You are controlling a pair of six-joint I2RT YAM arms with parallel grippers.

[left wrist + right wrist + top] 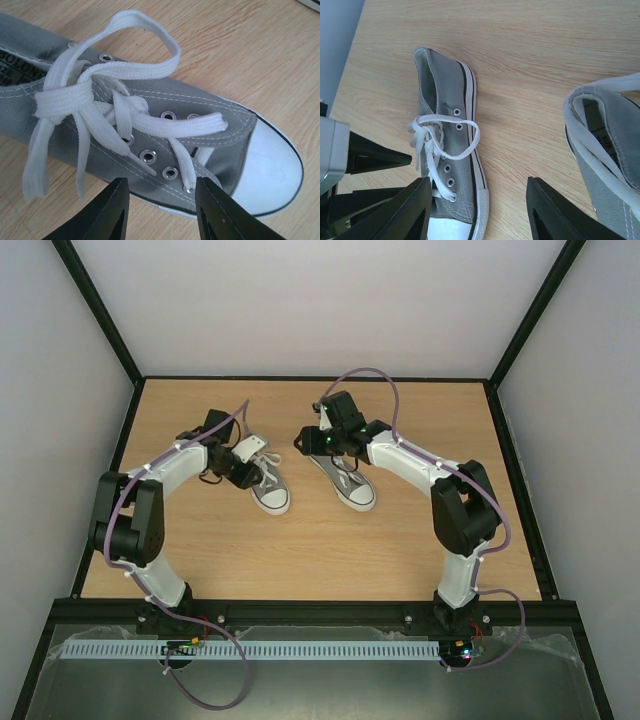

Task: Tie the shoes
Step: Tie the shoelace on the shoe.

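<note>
Two small grey shoes with white toe caps lie on the wooden table, the left shoe (272, 492) and the right shoe (352, 485). On the left shoe (200, 100) the white laces are crossed into a knot (65, 97), with one loop (170, 47) standing up and loose ends hanging over the side. My left gripper (162, 192) hovers open just beside this shoe's eyelets, holding nothing. My right gripper (477, 200) is open above the bare wood between the left shoe (457, 165) and the right shoe (615, 190), whose white lace (620, 85) lies loose.
Black frame posts and pale walls enclose the table (400, 540) on three sides. The left gripper's black fingers (375, 155) show at the left edge of the right wrist view, close to the left shoe. Both arms (420, 465) reach in from the left and right sides.
</note>
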